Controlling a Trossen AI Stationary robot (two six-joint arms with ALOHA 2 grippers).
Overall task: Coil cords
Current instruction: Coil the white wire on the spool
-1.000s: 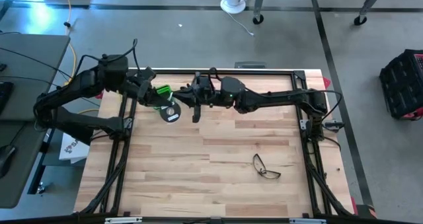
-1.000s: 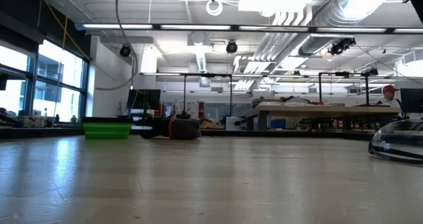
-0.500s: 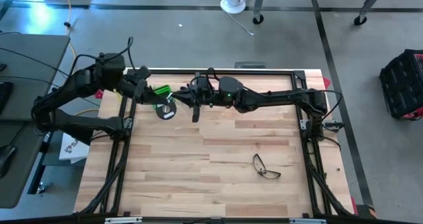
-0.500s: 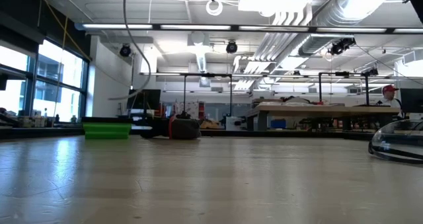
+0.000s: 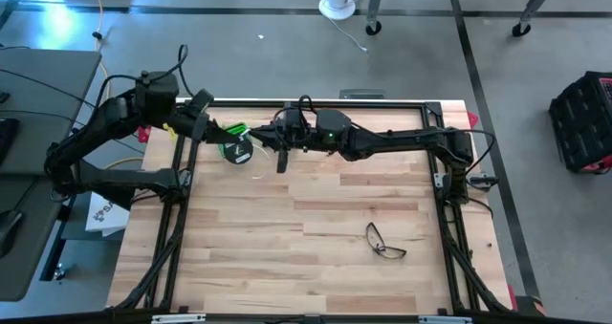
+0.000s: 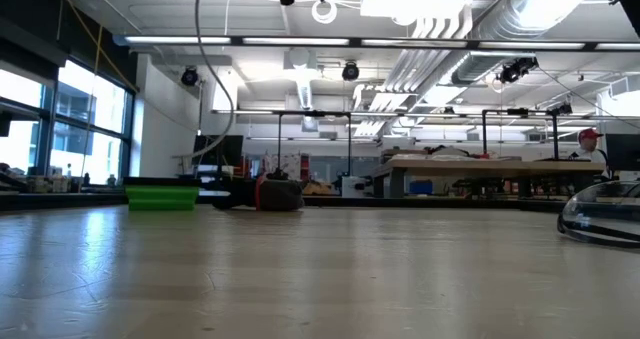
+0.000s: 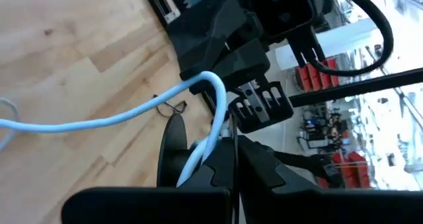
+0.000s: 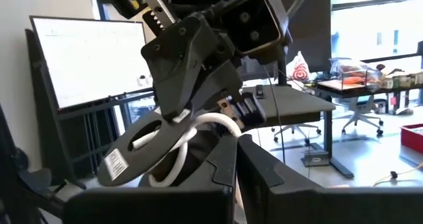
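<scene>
One white cord (image 7: 99,121) and one round black reel (image 5: 238,151) are sitting between the two grippers, near the far left part of the wooden table (image 5: 316,257). The left gripper (image 5: 222,136) is holding the reel, its fingers clamped on it, with a green piece on the table below. The right gripper (image 5: 277,147) is meeting it from the other side; its fingers are lying close together with the cord looping against them, though whether they are pinching it cannot be told. One pair of glasses (image 5: 385,242) is lying well apart, toward the near right. One yellow cable (image 5: 98,47) is trailing over the floor beyond the table's left side.
</scene>
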